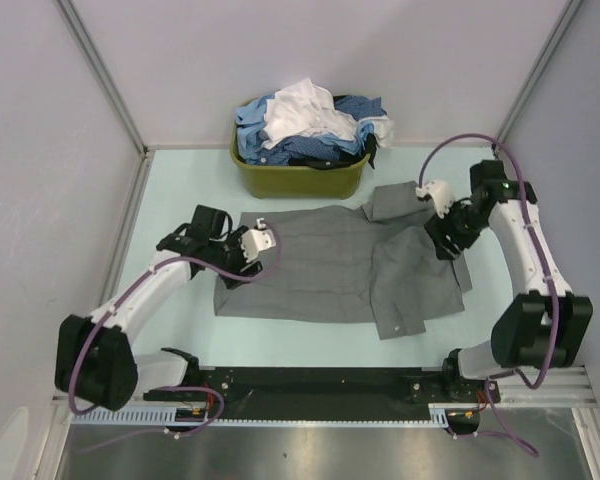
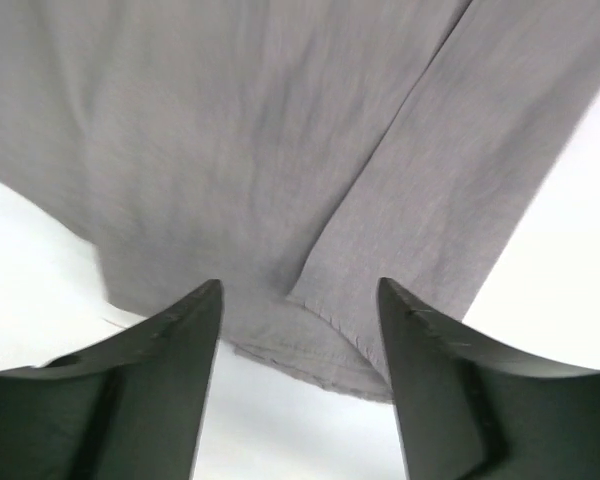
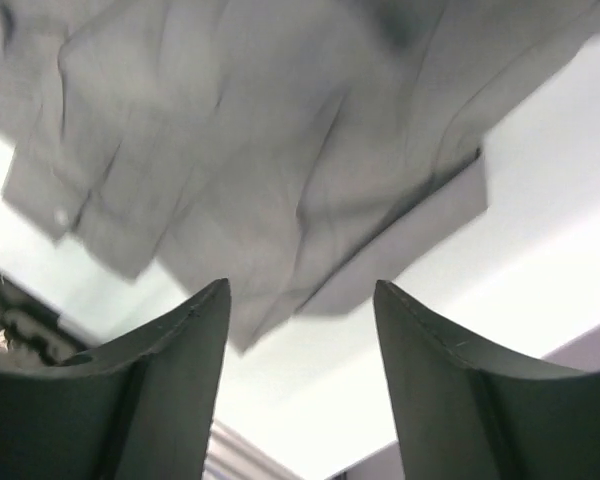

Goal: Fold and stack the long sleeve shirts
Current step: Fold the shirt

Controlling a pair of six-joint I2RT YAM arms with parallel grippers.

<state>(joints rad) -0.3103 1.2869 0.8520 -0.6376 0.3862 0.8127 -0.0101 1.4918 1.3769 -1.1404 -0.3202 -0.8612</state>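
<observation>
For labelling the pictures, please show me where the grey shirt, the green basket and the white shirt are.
grey shirt (image 1: 320, 265): top view, on the middle of its body.
green basket (image 1: 300, 182): top view, on its front wall.
white shirt (image 1: 302, 112): top view, on its top fold.

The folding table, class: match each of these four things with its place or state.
Things:
1. grey shirt
2. basket
3. left gripper
4. right gripper

Places or states:
a. open, by the shirt's far right corner
b. holds a heap of blue and white shirts
c. lies spread out, nearer than the basket
d. open, by the shirt's left edge

Pairs: 1-c, 2-b, 3-d, 4-a
</observation>
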